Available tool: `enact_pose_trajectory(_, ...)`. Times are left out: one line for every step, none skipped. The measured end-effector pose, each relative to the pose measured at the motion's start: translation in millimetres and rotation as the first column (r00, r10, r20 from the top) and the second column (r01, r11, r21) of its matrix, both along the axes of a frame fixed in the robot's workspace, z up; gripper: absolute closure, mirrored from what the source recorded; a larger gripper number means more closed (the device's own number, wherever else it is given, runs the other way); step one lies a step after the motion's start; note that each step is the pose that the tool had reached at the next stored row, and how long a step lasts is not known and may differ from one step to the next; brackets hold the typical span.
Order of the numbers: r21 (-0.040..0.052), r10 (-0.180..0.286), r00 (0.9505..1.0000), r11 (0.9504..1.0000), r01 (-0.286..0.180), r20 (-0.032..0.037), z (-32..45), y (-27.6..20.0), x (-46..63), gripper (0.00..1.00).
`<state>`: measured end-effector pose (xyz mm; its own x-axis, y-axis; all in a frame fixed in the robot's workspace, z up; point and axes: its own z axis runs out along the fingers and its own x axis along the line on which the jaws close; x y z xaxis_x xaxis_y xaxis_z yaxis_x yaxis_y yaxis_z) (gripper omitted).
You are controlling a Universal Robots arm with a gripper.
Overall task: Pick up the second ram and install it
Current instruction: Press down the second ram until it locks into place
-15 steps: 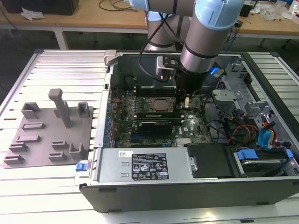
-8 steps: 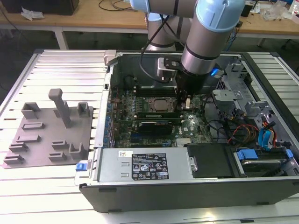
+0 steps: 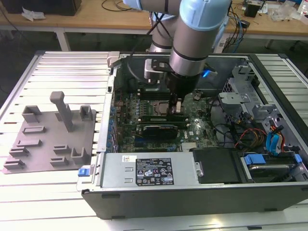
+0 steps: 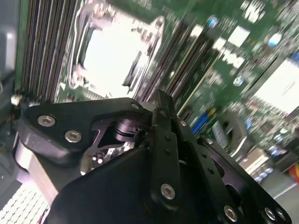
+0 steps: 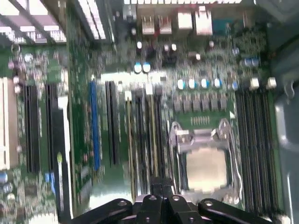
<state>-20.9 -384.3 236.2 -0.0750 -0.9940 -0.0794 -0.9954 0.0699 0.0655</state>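
Behind the workspace, wooden benches (image 3: 110, 17) carry tangled cables, and in front of them a slatted metal table (image 3: 57, 72) holds an open computer case (image 3: 202, 202) lying on its side. Within the case the green motherboard (image 3: 149, 103) fills the middle, with a silver power supply (image 3: 149, 171) along the near edge and a drive cage (image 3: 250, 96) with blue and red cables toward the exterior view's right. Toward the exterior view's left, right beside the case, a grey plastic holder (image 3: 48, 142) with blocks and an upright post (image 3: 61, 108) sits on the slats. The robot arm (image 3: 197, 33) reaches down from above into the case, its bulk hiding part of the board behind it. Its claw (image 3: 178, 107) hangs just above the board beside the processor socket (image 5: 205, 165), which shows bare and silver in both wrist views. Black memory slots (image 5: 257, 140) run in rows on either side of that socket. In the first wrist view, green memory sticks (image 5: 152, 135) stand in the slots just ahead of the claw; I cannot tell which of them is the second ram. The claw is closed and gripping nothing.
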Motion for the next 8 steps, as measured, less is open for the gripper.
enact_pose_trajectory(-0.0001,0.0,1.0,1.0,0.0,0.0002,-0.3,-0.1,-10.4,0.92)
enact_pose_trajectory(0.0,0.0,1.0,1.0,0.0,0.0004,-0.6,-0.2,-18.1,0.92)
enact_pose_trajectory(0.0,0.0,1.0,1.0,0.0,0.0008,-1.0,-0.2,-27.2,0.92)
enact_pose_trajectory(0.0009,0.0,1.0,1.0,0.0,0.0023,-1.8,-0.2,-41.6,0.92)
enact_pose_trajectory(0.0032,0.0,1.0,1.0,0.0,0.0023,-2.8,-0.2,-43.4,0.92)
enact_pose_trajectory(0.0037,0.0,1.0,1.0,0.0,0.0021,-3.8,-0.2,-43.8,0.92)
enact_pose_trajectory(0.0041,0.0,1.0,1.0,0.0,0.0021,-4.7,-0.3,-43.9,0.92)
enact_pose_trajectory(0.0049,0.0,1.0,1.0,0.0,0.002,-6.4,-0.3,-44.1,0.92)
